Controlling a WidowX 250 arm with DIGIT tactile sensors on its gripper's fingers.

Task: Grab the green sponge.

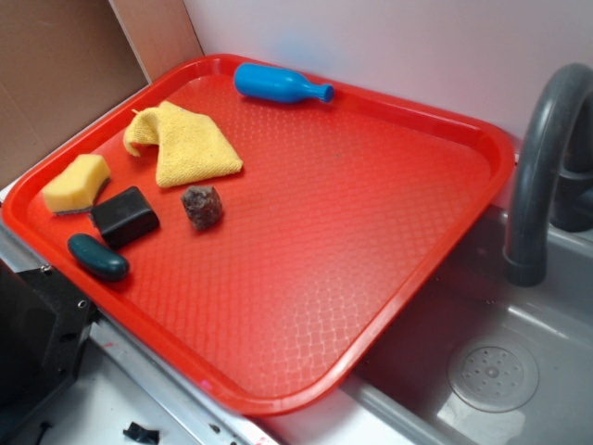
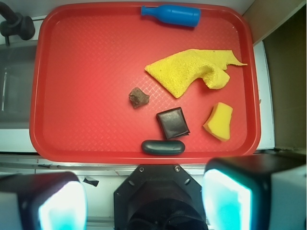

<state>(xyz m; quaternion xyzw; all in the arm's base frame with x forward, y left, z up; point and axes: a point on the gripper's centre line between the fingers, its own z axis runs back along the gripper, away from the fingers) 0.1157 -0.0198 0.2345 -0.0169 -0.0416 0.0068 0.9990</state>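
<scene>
Six items on the tray; green sponge lies ahead-right of my claw, which hangs released, empty. I would descend squarely, avoiding the black block.

One red tray carries six things: one sponge, one yellow cloth, one blue bottle, one black block, one brown lump, one dark green oval.

light: bright, even | shadows: soft | wrist foreground: blurred, glaring
</scene>
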